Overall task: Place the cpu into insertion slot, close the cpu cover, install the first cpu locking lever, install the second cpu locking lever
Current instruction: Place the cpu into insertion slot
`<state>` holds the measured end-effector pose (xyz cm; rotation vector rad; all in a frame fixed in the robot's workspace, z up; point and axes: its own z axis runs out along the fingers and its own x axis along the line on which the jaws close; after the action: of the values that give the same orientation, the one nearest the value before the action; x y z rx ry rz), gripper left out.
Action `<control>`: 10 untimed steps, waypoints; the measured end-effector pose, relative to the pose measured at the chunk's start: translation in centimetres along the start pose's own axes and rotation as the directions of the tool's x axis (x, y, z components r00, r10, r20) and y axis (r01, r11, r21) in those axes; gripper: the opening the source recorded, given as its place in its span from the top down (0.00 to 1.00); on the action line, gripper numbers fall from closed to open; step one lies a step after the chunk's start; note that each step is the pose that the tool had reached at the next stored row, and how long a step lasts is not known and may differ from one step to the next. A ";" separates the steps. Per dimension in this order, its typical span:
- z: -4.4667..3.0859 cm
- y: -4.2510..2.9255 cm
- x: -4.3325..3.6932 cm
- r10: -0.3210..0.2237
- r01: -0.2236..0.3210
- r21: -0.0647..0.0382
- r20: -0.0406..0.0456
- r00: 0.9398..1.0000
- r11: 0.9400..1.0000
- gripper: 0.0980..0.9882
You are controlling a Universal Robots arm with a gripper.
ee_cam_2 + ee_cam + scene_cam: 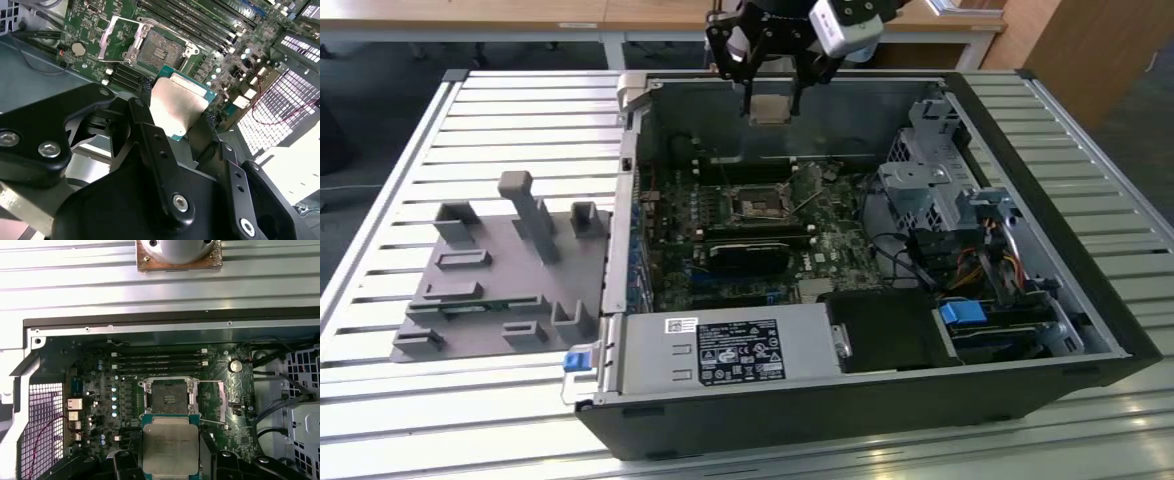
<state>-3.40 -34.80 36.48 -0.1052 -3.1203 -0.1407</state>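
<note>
Grey moulded fixture lies on the slatted tabletop at the exterior view's left, just beside the open case. A silver power supply sits in the case's near corner, and the green board lies flat on its floor.

Centre: the slot sits in the board with its dark middle exposed. In the second wrist view the cover stands swung open at one side of the slot. The pincer hangs over the case's far side, well above the board and apart from the slot. It is pinching the cpu by two opposite edges.

In both wrist views the black fingers flank the cpu, whose pale metal face is turned toward the cameras. The chip is near square, so no long axis stands out. In the first wrist view one green-rimmed edge of the cpu faces the slot and runs parallel to the slot's nearest side; the pincer grips the two flanking edges.

Right: a metal drive cage and coloured cables fill the case's side at the exterior view's right.
</note>
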 end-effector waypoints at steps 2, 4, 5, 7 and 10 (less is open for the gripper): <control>0.00 0.00 0.00 0.013 -0.013 0.000 0.001 1.000 1.000 0.51; 0.00 0.00 0.00 0.027 -0.027 0.000 0.002 1.000 1.000 0.51; 0.00 0.00 0.00 0.034 -0.034 -0.001 0.003 0.999 0.999 0.51; 0.00 0.00 0.00 0.048 -0.048 -0.001 0.004 0.999 0.999 0.51; 0.00 0.00 0.01 0.074 -0.074 -0.002 0.007 0.997 0.997 0.51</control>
<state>-3.41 -34.80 36.47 -0.2218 -3.1175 -0.1416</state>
